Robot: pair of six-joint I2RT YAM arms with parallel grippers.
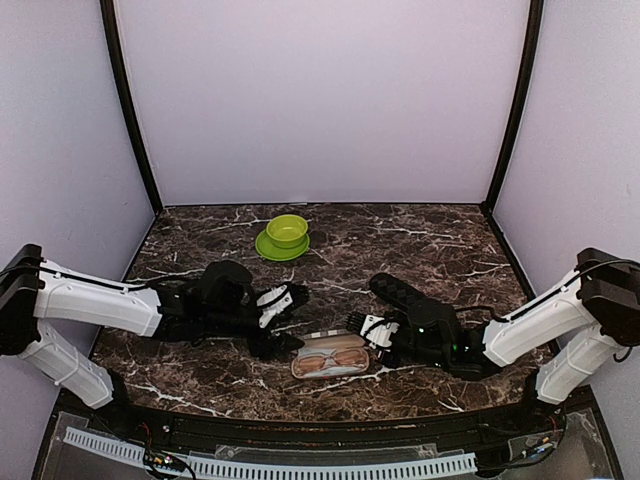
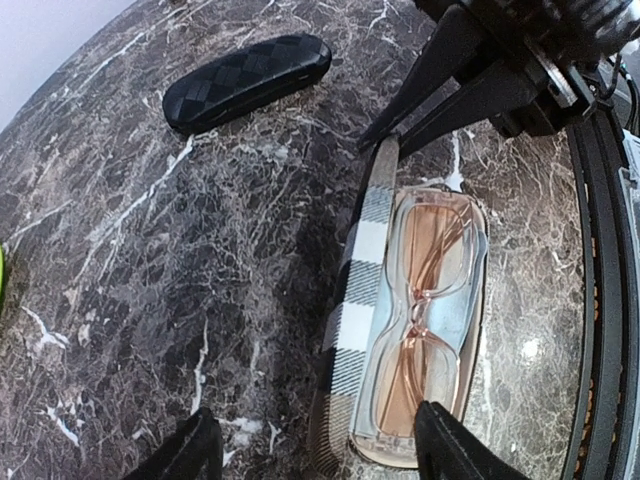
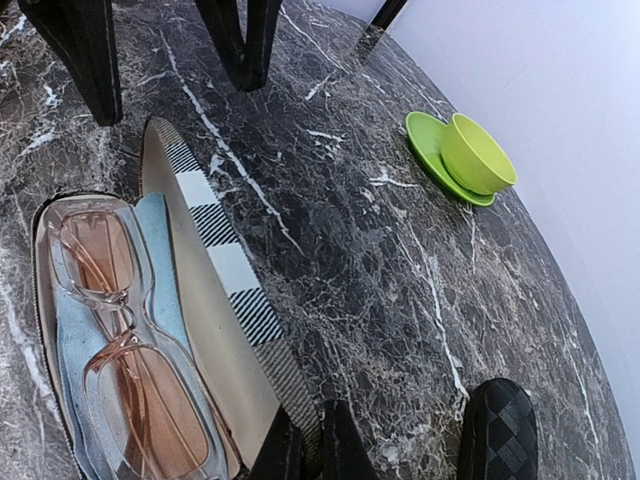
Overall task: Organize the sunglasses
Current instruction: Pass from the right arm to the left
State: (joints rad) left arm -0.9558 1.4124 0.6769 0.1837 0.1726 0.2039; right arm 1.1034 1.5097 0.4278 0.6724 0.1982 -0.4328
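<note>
Nearby, black case lies apart; right end effector pinches striped lid, left end effector gapes over sunglasses.

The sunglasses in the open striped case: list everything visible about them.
The sunglasses have a clear pinkish plastic frame and rectangular reddish-brown tinted lenses. Folded, with the temples tucked behind the lenses, they lie flat, lenses up, on a light blue cloth inside the open striped case on the marble table. One finger of the left gripper hangs by one end; it does not touch them.
</note>
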